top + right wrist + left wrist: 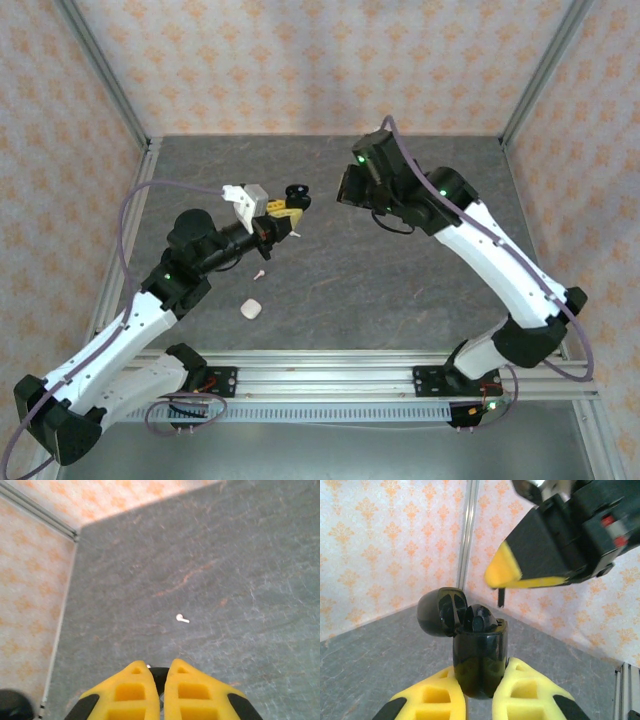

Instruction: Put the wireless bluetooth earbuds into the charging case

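My left gripper [482,668] is shut on a black charging case [480,652], held upright above the table with its lid [440,612] hinged open; dark shapes sit inside its top. From above, the case [295,194] is at the tip of the left gripper [281,211]. My right gripper [158,665] is shut on a small black earbud [167,674]. Its yellow fingertip [504,571] hangs just above and to the right of the open case, with the earbud's thin stem [500,598] poking down. A white earbud [182,618] [259,273] lies on the table.
A small white rounded case [251,309] lies on the grey table [400,280] in front of the left arm. Patterned walls and metal frame posts [465,540] enclose the table. The right arm [480,250] reaches in from the right.
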